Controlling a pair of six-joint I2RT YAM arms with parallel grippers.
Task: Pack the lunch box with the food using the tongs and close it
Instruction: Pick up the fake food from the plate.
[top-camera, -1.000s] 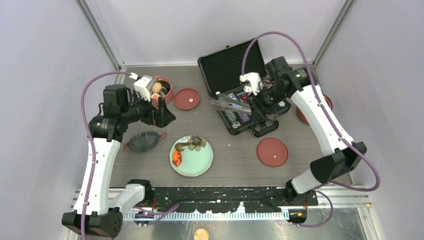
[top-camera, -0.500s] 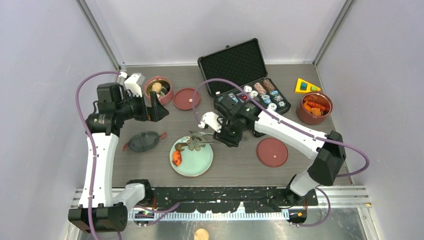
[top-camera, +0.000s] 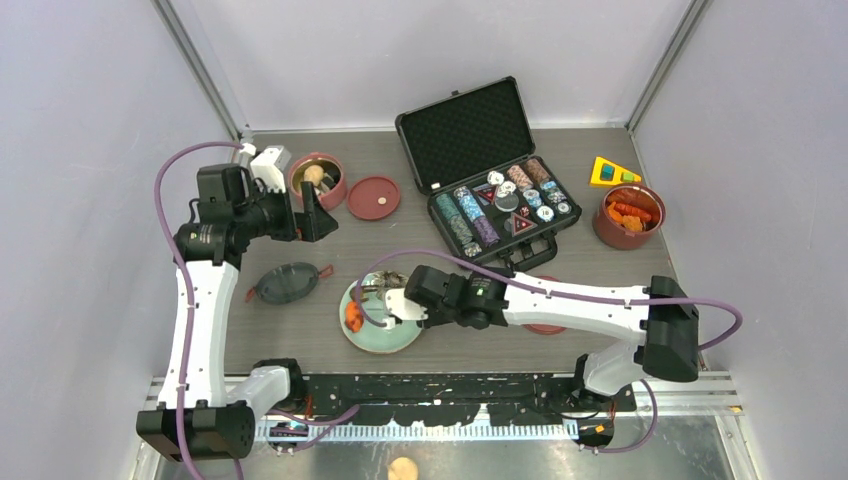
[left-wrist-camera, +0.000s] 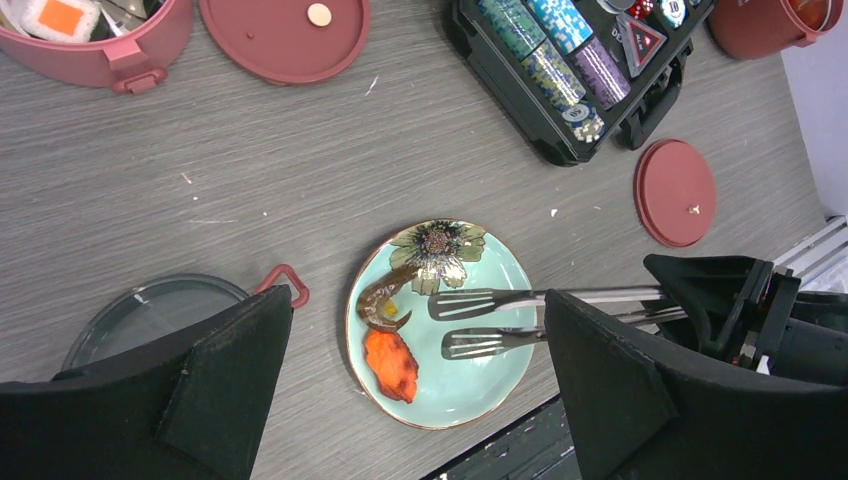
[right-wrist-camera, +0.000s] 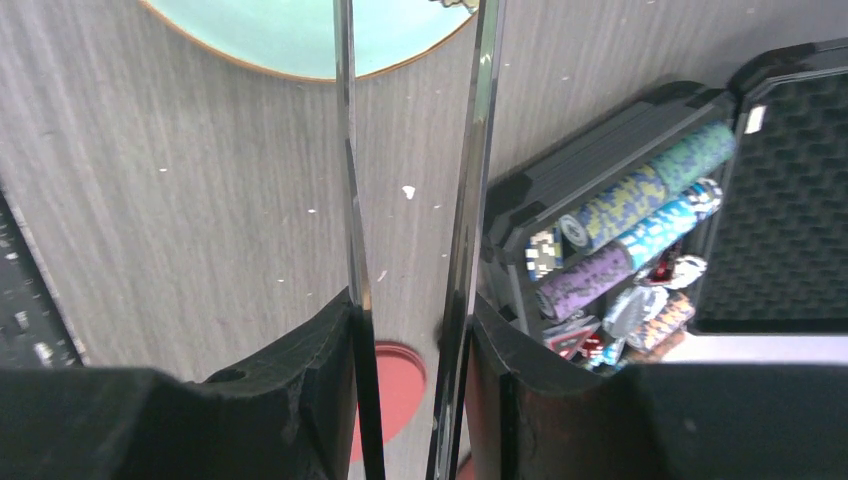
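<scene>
My right gripper (top-camera: 400, 305) is shut on the silver tongs (left-wrist-camera: 500, 300) and holds them low over the pale green plate (top-camera: 385, 337). Their slotted tips stand apart, just right of a dark curved food piece (left-wrist-camera: 385, 298) and an orange piece (left-wrist-camera: 390, 365), touching neither. In the right wrist view the two tong arms (right-wrist-camera: 345, 180) run between my fingers (right-wrist-camera: 300, 370). One lunch box bowl (top-camera: 320, 178) at back left holds a beige bun; another (top-camera: 628, 215) at right holds orange bits. My left gripper (top-camera: 318, 215) hangs open beside the back-left bowl, holding nothing.
A red inner lid (top-camera: 373, 197) lies by the left bowl, and another (top-camera: 545, 305) is partly under my right arm. The dark translucent top lid (top-camera: 288, 283) lies left of the plate. An open black chip case (top-camera: 490, 190) and a yellow wedge (top-camera: 610, 172) sit at the back.
My right arm has swung from above the chip case down and left to the plate, carrying the tongs. The left arm drew back slightly, then stayed still.
</scene>
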